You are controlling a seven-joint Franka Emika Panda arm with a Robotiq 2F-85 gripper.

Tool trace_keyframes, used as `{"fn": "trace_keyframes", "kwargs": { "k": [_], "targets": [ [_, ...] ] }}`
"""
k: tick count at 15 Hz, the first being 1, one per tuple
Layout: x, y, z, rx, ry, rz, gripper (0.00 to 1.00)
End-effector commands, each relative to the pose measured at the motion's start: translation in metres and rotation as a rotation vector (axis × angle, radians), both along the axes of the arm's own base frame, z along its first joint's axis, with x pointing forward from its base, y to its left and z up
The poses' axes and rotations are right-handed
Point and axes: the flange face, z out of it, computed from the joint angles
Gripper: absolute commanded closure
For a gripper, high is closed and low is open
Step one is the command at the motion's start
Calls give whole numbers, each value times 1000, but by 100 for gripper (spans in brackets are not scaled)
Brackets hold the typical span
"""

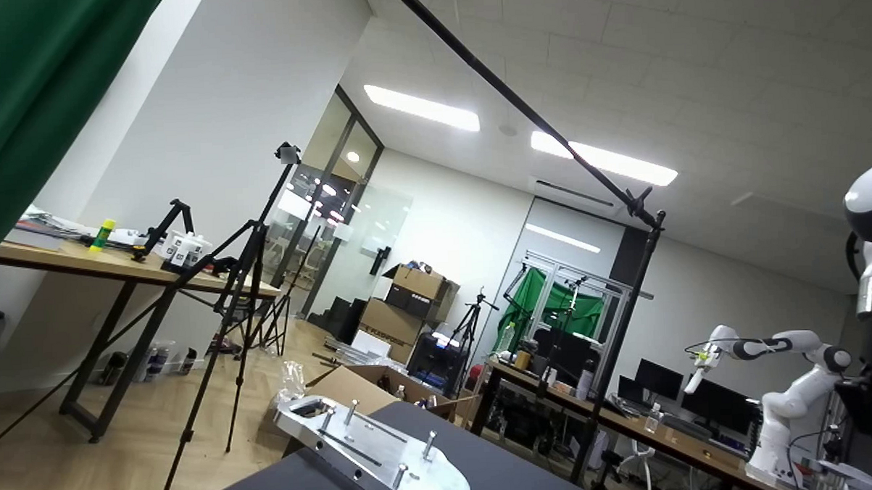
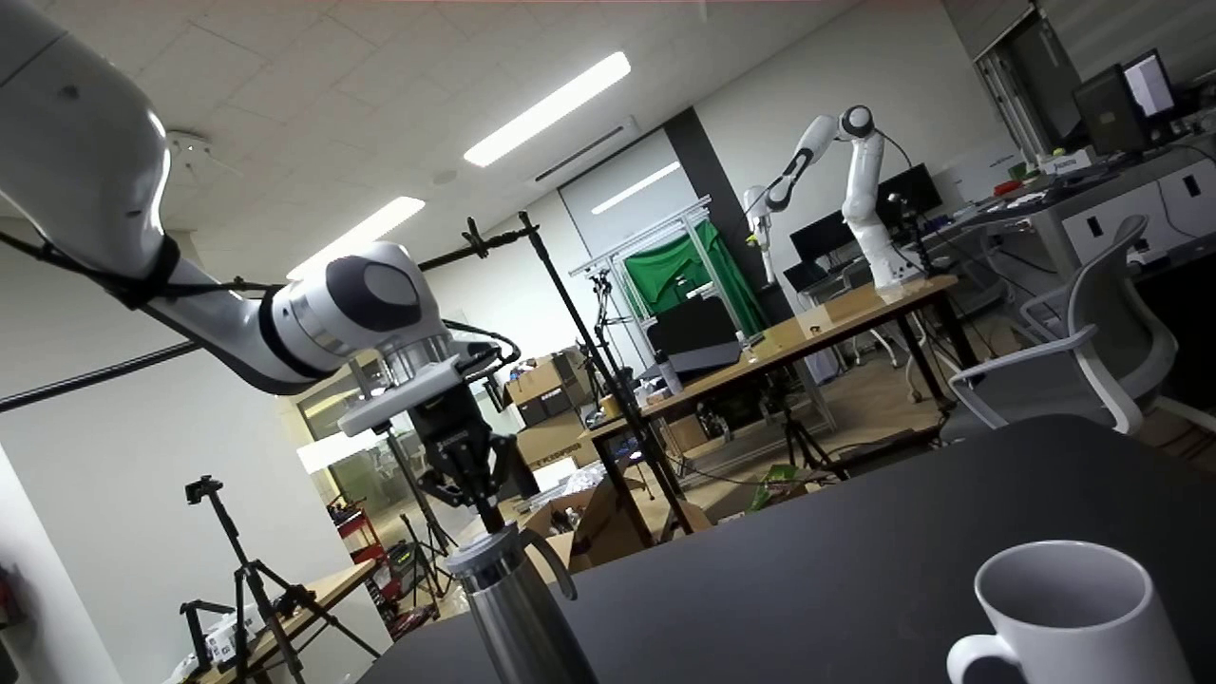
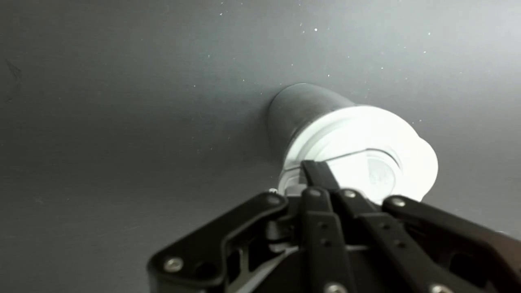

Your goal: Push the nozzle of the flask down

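Note:
The steel flask stands on the dark table, its handle toward the right in an exterior view. It also shows in the wrist view, with a pale lid seen from above. A light flap, seemingly the nozzle piece, lies in the lid's top. My gripper points down at the lid with its fingers together and nothing between them. In the wrist view the fingertips overlap the flap near its left end. They touch the lid or sit just above it; I cannot tell which.
A white mug stands on the dark table, well to the flask's right in an exterior view. A metal plate with several upright posts sits at the table's edge in an exterior view. A black pole stands beyond the table.

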Motion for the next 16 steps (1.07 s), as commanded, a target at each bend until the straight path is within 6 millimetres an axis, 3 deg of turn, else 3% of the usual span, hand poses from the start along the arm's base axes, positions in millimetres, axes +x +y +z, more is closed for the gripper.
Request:
{"fn": "trace_keyframes", "kwargs": {
  "k": [1,6,7,9,12,16],
  "targets": [
    [-9,0,-12,40,16,-40,100],
    [-5,7,42,9,-2,-17,100],
    [-8,6,55,0,3,-10,74],
    [-14,3,78,-31,18,8,68],
    [-24,-2,105,-72,41,31,48],
    [-31,-3,120,-88,76,44,20]
  ]
}}
